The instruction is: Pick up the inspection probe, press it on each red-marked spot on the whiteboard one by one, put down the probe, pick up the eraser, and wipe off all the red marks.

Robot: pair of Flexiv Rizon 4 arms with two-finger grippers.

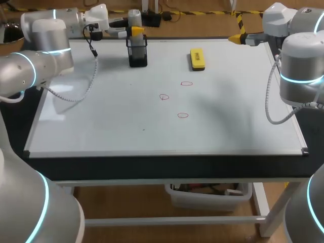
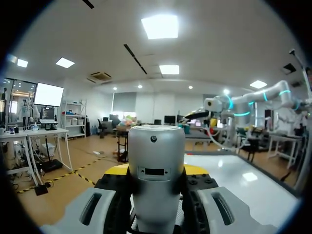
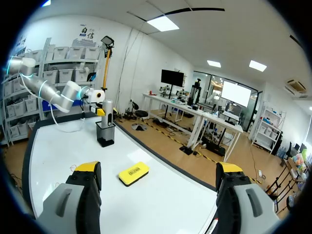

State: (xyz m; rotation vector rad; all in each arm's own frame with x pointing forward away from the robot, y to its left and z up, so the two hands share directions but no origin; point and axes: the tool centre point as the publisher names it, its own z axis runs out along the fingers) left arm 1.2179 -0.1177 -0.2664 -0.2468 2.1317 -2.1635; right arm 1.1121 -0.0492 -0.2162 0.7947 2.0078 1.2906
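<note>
Probe base hidden inside black holder at 11 o'clock, probe mostly blocks left fingers' yellow tips, red marks too small for detail.

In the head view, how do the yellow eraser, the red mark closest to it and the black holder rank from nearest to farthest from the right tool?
From the right tool:
1. yellow eraser: nearest, to its left.
2. red mark: just past the eraser, toward the robot.
3. black holder: farthest, over on the left side.
</note>
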